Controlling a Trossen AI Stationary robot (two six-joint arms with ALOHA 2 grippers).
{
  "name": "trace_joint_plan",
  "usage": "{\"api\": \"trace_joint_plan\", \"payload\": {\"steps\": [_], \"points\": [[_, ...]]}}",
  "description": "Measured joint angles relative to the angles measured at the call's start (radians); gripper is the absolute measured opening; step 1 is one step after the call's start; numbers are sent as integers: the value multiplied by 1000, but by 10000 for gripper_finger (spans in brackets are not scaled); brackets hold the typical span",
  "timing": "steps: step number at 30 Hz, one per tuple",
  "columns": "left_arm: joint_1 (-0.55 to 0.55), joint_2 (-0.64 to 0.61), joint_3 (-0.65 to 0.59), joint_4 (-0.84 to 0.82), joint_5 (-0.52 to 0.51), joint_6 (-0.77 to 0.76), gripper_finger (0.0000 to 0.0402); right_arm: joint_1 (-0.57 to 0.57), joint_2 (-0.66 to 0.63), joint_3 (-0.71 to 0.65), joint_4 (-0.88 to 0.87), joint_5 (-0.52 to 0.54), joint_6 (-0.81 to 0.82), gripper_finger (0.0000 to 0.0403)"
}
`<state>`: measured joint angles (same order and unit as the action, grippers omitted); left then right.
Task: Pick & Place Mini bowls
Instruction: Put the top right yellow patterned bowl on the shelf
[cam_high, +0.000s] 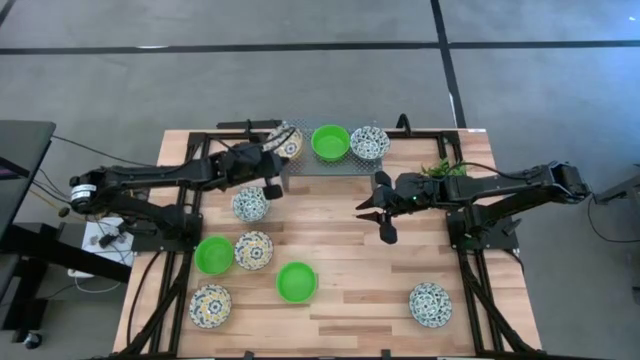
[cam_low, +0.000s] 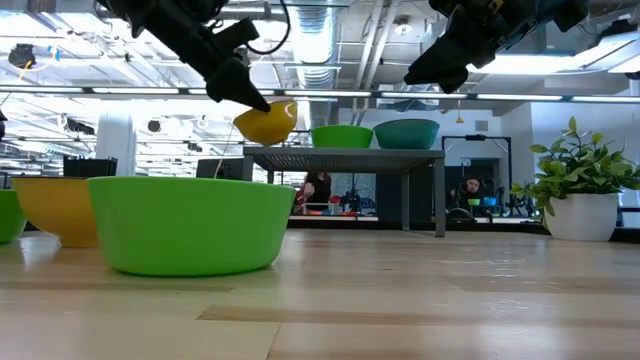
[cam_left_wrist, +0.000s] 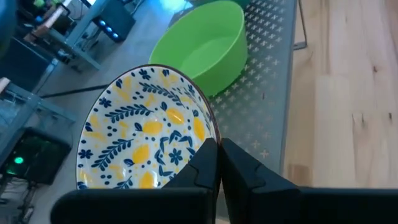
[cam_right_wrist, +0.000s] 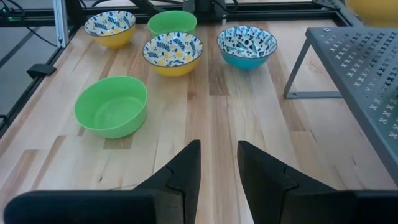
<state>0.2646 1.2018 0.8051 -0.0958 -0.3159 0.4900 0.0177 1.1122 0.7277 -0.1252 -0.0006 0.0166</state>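
Over the far-left end of the grey rack (cam_high: 330, 160), we had the left gripper (cam_high: 272, 150) pinching the rim of a tilted yellow patterned bowl (cam_left_wrist: 146, 130), best levelled beside the green bowl (cam_high: 330, 141) before release, while the right gripper (cam_high: 385, 222) hovered part-spread mid-table.

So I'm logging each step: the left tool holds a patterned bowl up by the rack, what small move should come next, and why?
Probably lower it onto the rack. The left tool is shut on the rim of the yellow floral bowl, tilted above the free end of the grey perforated rack, beside the green bowl already there. The right tool hangs over the table, holding nothing.
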Motion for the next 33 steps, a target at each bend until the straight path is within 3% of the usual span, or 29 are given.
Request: {"api": "trace_joint_plan", "payload": {"steps": [33], "points": [[95, 45, 0, 21, 100, 2, 10, 0, 0, 0, 10, -3, 0, 102]]}}
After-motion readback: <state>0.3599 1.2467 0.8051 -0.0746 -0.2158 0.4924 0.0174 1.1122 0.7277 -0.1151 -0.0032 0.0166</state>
